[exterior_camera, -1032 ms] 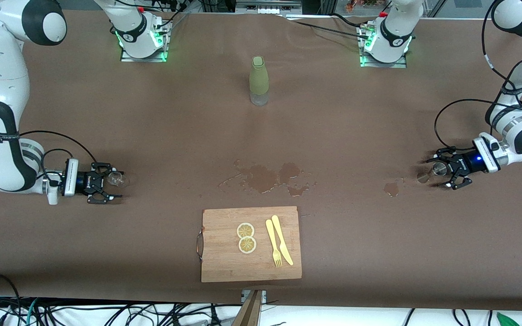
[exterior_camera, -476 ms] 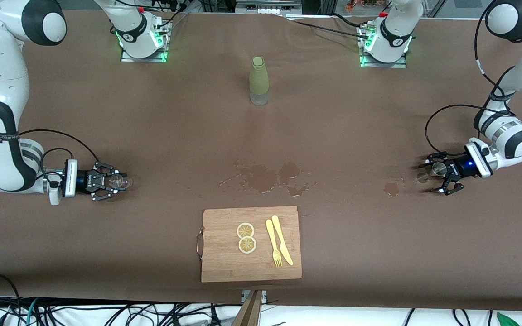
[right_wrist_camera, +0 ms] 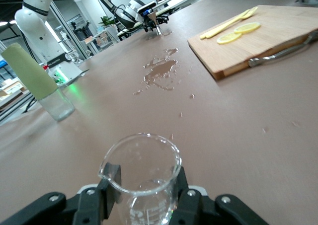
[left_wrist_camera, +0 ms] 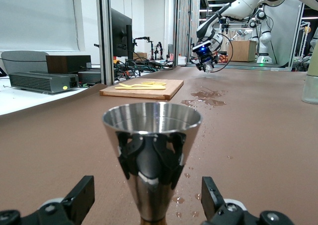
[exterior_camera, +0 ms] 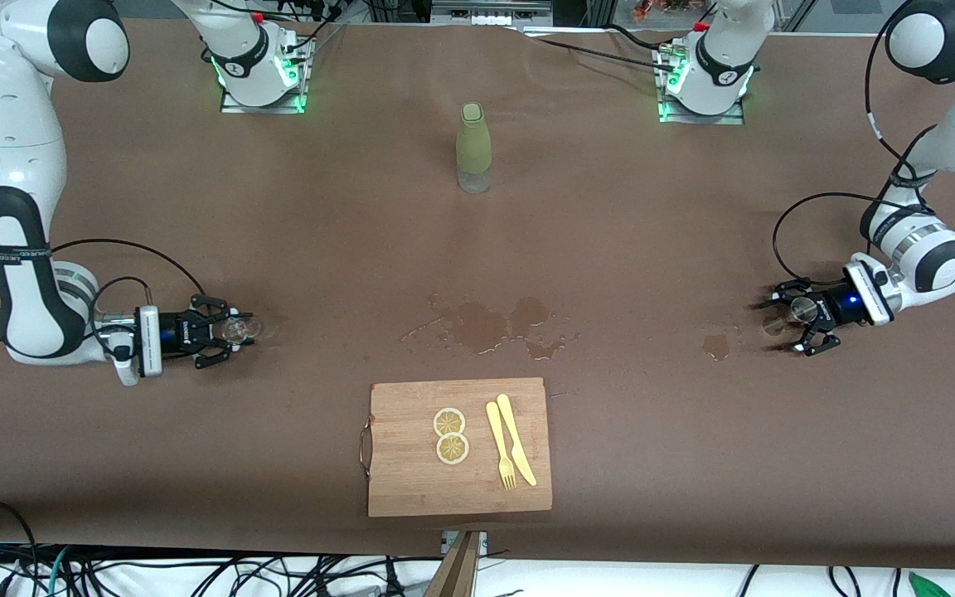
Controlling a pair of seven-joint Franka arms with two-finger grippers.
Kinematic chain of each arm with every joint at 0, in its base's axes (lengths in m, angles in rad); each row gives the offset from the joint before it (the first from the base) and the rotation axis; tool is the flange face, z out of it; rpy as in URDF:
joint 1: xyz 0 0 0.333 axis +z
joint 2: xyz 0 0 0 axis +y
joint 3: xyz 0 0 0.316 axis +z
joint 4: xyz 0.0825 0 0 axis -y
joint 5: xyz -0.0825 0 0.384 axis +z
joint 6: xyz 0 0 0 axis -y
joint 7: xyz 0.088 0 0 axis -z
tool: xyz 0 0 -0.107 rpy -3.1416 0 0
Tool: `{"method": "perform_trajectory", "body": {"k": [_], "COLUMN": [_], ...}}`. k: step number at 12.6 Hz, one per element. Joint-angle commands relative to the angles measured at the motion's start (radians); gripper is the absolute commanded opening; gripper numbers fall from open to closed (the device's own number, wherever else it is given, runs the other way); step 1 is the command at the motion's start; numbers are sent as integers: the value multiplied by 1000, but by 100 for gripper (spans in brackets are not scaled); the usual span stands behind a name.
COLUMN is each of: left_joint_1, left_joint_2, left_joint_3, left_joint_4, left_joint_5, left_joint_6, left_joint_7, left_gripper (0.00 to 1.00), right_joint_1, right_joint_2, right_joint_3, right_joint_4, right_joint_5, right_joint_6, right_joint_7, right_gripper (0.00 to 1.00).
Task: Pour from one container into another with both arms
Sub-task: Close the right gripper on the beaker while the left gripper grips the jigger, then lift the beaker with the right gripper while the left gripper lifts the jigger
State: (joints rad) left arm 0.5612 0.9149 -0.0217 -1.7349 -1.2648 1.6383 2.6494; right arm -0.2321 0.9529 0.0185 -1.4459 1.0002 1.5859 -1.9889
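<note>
A clear glass beaker (exterior_camera: pixel 244 329) sits toward the right arm's end of the table, with my right gripper (exterior_camera: pixel 231 332) shut on it. In the right wrist view both black fingers (right_wrist_camera: pixel 97 199) press the beaker (right_wrist_camera: pixel 141 160) at its sides. Toward the left arm's end stands a shiny cone-shaped metal cup (exterior_camera: pixel 800 310). My left gripper (exterior_camera: pixel 787 320) is open around it, low over the table. In the left wrist view the cup (left_wrist_camera: pixel 151 150) stands upright between the fingers (left_wrist_camera: pixel 82 197), with a gap on each side.
A bottle in a green sleeve (exterior_camera: pixel 474 148) stands at mid-table near the bases. A wooden cutting board (exterior_camera: pixel 411 481) with lemon slices (exterior_camera: pixel 450 435), a fork and a knife (exterior_camera: pixel 511 439) lies near the front edge. Wet patches (exterior_camera: pixel 486 325) darken the middle, and one smaller patch (exterior_camera: pixel 716 346) lies near the cup.
My right gripper closed on the beaker and carried it a little toward the table's middle. My left gripper, still open, slid in around the metal cup.
</note>
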Motion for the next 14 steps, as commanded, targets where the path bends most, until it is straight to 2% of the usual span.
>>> {"method": "perform_trajectory", "body": {"k": [1, 4, 5, 8, 11, 14], "left_joint_1": [-4, -6, -6, -10, -14, -15], "left_joint_2": [15, 16, 19, 19, 10, 9], "left_joint_3": [6, 6, 6, 0, -55, -136], "left_joint_4": [18, 18, 18, 18, 18, 18], "left_joint_5": [-33, -34, -34, -36, -36, -48], "left_joint_6": [-25, -34, -34, -35, -34, -22], "left_joint_7": [41, 41, 40, 29, 3, -32], "left_gripper": [50, 5, 0, 0, 0, 0], "right_joint_1": [13, 30, 42, 92, 125, 191], "right_joint_2": [10, 10, 10, 9, 9, -19], "right_joint_3": [41, 81, 86, 84, 90, 67], "right_joint_4": [25, 27, 29, 41, 44, 33], "right_joint_5": [14, 15, 15, 57, 73, 136], "right_joint_6": [-20, -9, -7, -1, 49, 95], "right_joint_7": [67, 145, 172, 214, 252, 269], "right_gripper": [30, 30, 29, 30, 30, 30]}}
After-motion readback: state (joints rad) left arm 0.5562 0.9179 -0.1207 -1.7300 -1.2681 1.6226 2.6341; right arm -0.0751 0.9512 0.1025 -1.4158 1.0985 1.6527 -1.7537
